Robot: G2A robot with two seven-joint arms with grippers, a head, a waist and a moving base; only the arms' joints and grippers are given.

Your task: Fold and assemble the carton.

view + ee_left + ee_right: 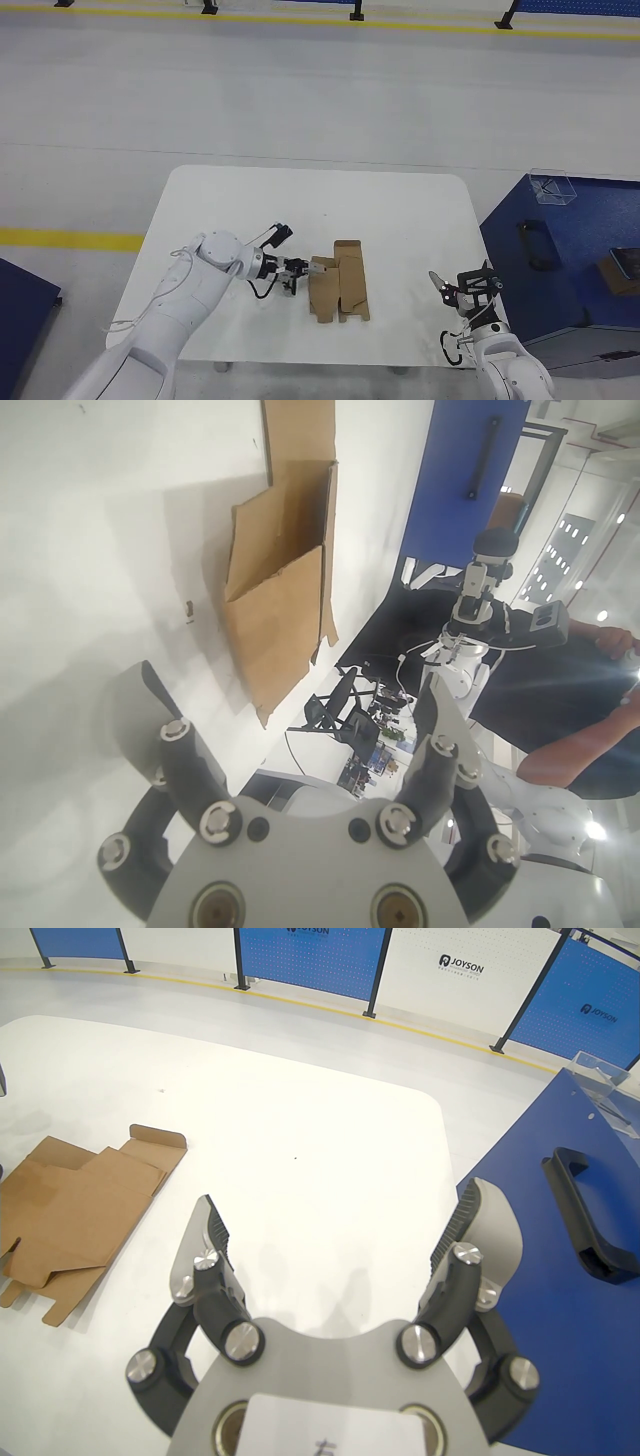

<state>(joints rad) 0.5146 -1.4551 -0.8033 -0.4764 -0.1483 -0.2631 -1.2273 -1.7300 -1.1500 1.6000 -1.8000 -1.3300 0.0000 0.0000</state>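
Your carton [338, 282] lies mostly flat at lower centre of the tabletop [400, 215], so the folding looks barely begun. The left end effector [296, 273] gapes wide just beside it. The right end effector [462, 288] is spread wide and empty, lower right.

The brown cardboard carton [338, 282] lies nearly flat, one end slightly open, just ahead of my left pincer [298, 271].

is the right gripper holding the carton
No, the right gripper has its fingers spread open with nothing between them, and the carton lies flat on the table apart from it.
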